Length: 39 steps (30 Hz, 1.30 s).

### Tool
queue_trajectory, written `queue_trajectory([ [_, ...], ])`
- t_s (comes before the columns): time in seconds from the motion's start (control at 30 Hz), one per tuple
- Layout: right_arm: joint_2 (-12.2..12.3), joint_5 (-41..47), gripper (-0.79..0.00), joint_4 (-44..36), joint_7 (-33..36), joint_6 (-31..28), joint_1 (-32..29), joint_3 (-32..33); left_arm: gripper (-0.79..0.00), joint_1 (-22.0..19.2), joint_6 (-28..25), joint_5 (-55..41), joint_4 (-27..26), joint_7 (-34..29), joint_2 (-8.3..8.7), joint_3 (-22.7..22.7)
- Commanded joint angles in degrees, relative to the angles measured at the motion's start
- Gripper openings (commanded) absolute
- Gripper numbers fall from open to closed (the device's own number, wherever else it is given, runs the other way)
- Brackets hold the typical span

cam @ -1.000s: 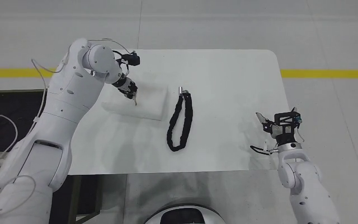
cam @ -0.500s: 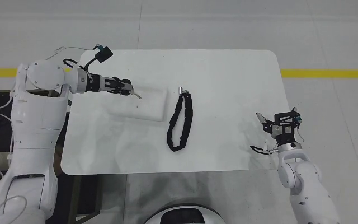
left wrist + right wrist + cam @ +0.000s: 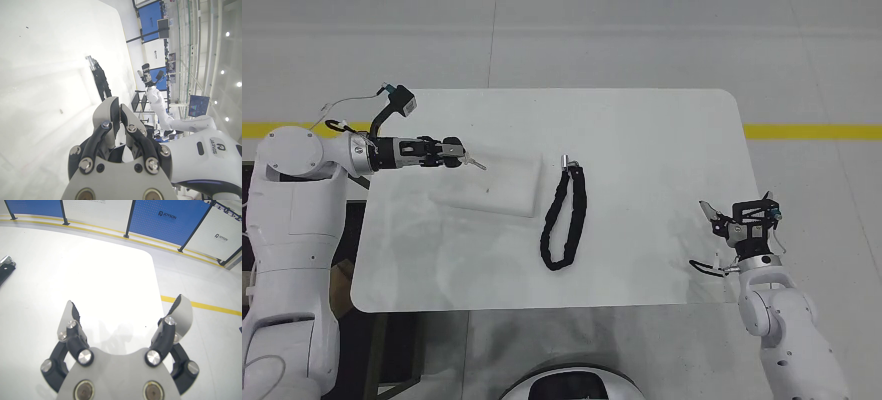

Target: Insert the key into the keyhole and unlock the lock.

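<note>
One small metal key (image 3: 475, 162) is pinched between the closed fingers of the left gripper (image 3: 458, 154), over the far left corner of a white rectangular pad (image 3: 504, 188). Just right of the pad lies the black chain lock (image 3: 564, 215), with its silver lock head (image 3: 565, 160) at the far end. The right gripper (image 3: 698, 237) is spread wide and empty at the table's (image 3: 662, 140) near right edge.

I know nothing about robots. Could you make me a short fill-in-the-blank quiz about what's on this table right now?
1. The left gripper is ____ on the key.
2. The right gripper is ____ and holds nothing.
3. The lock lying on the table is ____ in colour.
Missing words: shut; open; black.
</note>
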Motion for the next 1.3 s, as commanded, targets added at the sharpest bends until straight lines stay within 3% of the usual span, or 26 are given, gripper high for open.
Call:
queue_trajectory([
  [0.0,0.0,0.0,0.0,0.0,0.0,0.0,0.0,0.0,-0.785,0.0,0.0,-0.01,0.0,0.0,0.0,0.0],
  [0.47,0.0,0.0,0.0,0.0,0.0,0.0,0.0,0.0,-0.785,0.0,0.0,-0.01,0.0,0.0,0.0,0.0],
  [0.5,0.0,1.03,0.0,-0.79,1.01,-2.25,-0.94,-0.59,-0.785,0.0,0.0,-0.01,0.0,0.0,0.0,0.0],
  [0.77,-0.46,6.77,0.0,-15.73,26.67,-8.4,3.4,-8.53,-0.785,0.0,0.0,-0.01,0.0,0.0,0.0,0.0],
  [0.87,-0.74,12.54,0.0,-18.82,39.79,-9.82,8.29,-11.73,-0.785,0.0,0.0,-0.01,0.0,0.0,0.0,0.0],
  [1.0,-1.47,18.01,0.0,-19.87,54.94,-7.22,16.65,-16.86,-0.785,0.0,0.0,-0.01,0.0,0.0,0.0,0.0],
  [1.13,-2.32,18.53,0.0,-20.05,60.83,-2.87,21.91,-20.44,-0.785,0.0,0.0,-0.01,0.0,0.0,0.0,0.0],
  [1.27,-2.4,14.44,0.0,-21.11,60.37,-2.22,22.83,-20.78,-0.785,0.0,0.0,-0.01,0.0,0.0,0.0,0.0],
])
